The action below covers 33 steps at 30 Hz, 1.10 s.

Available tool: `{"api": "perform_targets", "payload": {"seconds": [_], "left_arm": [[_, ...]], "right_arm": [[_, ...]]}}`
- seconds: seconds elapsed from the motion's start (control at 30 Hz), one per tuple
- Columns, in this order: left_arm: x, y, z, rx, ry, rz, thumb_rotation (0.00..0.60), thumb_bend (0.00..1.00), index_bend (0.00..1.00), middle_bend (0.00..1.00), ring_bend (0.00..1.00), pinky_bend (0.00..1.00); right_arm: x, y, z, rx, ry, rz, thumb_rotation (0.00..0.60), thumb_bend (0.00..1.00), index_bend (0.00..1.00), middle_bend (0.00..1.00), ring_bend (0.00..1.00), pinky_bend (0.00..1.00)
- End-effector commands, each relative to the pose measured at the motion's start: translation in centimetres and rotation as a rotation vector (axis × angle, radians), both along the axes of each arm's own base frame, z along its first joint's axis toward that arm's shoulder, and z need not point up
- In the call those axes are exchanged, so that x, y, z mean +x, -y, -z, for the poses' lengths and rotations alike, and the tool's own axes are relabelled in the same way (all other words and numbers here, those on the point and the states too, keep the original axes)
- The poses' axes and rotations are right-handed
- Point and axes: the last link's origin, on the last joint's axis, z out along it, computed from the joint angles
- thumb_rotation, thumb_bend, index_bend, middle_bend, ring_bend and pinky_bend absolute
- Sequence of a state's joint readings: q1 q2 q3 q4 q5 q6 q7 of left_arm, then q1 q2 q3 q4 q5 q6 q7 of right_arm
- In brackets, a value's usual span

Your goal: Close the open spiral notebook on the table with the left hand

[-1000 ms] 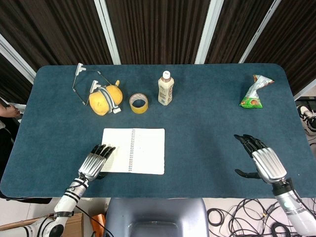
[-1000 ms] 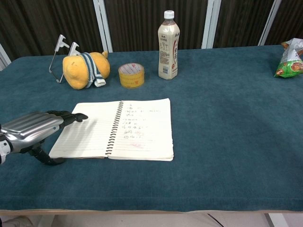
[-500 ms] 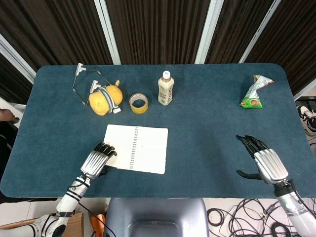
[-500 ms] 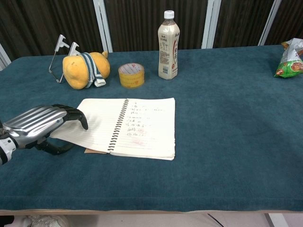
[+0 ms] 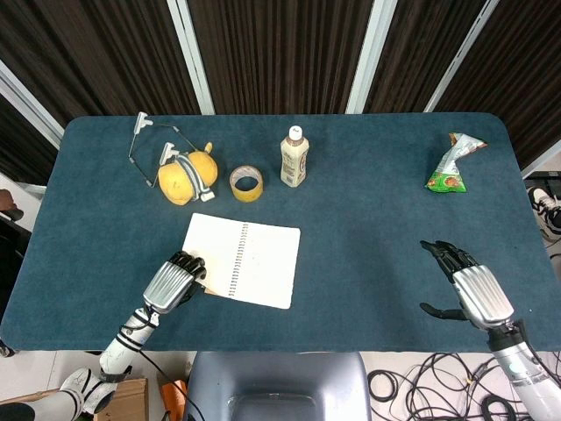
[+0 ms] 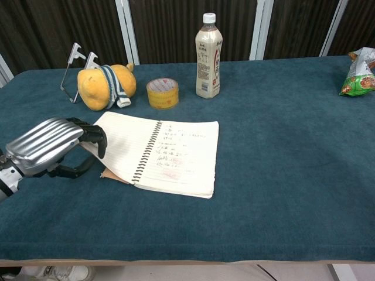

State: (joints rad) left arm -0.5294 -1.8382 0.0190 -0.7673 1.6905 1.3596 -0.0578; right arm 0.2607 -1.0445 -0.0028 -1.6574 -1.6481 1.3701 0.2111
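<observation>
Leftward, hand (image 6: pixel 50 146) grips notebook (image 6: pixel 161 155) edge (lifted)

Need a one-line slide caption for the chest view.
Left hand grips the left-page edge of the open spiral notebook, lifting it off the table.

A surface (image 5: pixel 377 219) covered in dark teal cloth fills the middle. Behind its far edge hang dark brown ribbed panels (image 5: pixel 272 53) split by slanting white strips (image 5: pixel 191 54). Below its near right corner, black cables (image 5: pixel 421 386) coil on pale floor.
</observation>
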Motion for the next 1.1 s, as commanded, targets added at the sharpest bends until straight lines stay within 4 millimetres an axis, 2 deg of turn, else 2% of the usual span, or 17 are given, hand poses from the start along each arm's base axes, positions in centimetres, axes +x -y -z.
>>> {"api": "perform_targets", "payload": {"seconds": [0.03,0.3,0.6,0.7,0.73,0.83,1.0,1.1], "left_arm": [[0.9,0.5,-0.1,0.035,0.005,0.103,0.6,0.56,0.59,0.41,0.38,0.34],[3.0,1.3,-1.6,0.169,-0.146,0.404,0.6,0.56,0.59,0.4,0.37,0.34],[7.4,1.2,-0.2,0.158,-0.263,0.699,0.6,0.53,0.57,0.37,0.32,0.31],[8.9,1.1,0.8,0.148,-0.263,0.756,0.6,0.43,0.47,0.31,0.28,0.29],[9.4,1.2,1.2,0.144,-0.254,0.763,0.6,0.37,0.4,0.28,0.26,0.28],[10.7,1.2,2.1,0.128,-0.206,0.765,0.6,0.27,0.24,0.21,0.21,0.27],[12.7,0.5,4.4,0.092,-0.121,0.667,0.6,0.24,0.13,0.15,0.18,0.25],[13.1,0.2,5.2,0.036,-0.01,0.502,0.6,0.24,0.12,0.17,0.19,0.25]], "right_arm": [[0.0,-0.1,-0.1,-0.001,0.006,0.002,0.6,0.07,0.09,0.15,0.08,0.21],[-0.1,-0.4,-0.5,-0.015,0.017,0.004,0.6,0.07,0.09,0.15,0.08,0.21],[-0.2,-0.6,-0.6,-0.02,0.025,0.012,0.6,0.07,0.09,0.15,0.08,0.21],[-0.2,-0.7,-0.6,-0.023,0.028,0.015,0.6,0.07,0.09,0.15,0.08,0.21],[-0.3,-0.7,-0.7,-0.025,0.029,0.016,0.6,0.07,0.09,0.15,0.08,0.2],[-0.4,-0.7,-0.7,-0.028,0.031,0.02,0.6,0.07,0.09,0.15,0.08,0.19],[-0.4,-0.7,-0.7,-0.027,0.029,0.022,0.6,0.07,0.09,0.15,0.08,0.19],[-0.4,-0.8,-0.8,-0.03,0.029,0.022,0.6,0.07,0.09,0.15,0.08,0.19]]}}
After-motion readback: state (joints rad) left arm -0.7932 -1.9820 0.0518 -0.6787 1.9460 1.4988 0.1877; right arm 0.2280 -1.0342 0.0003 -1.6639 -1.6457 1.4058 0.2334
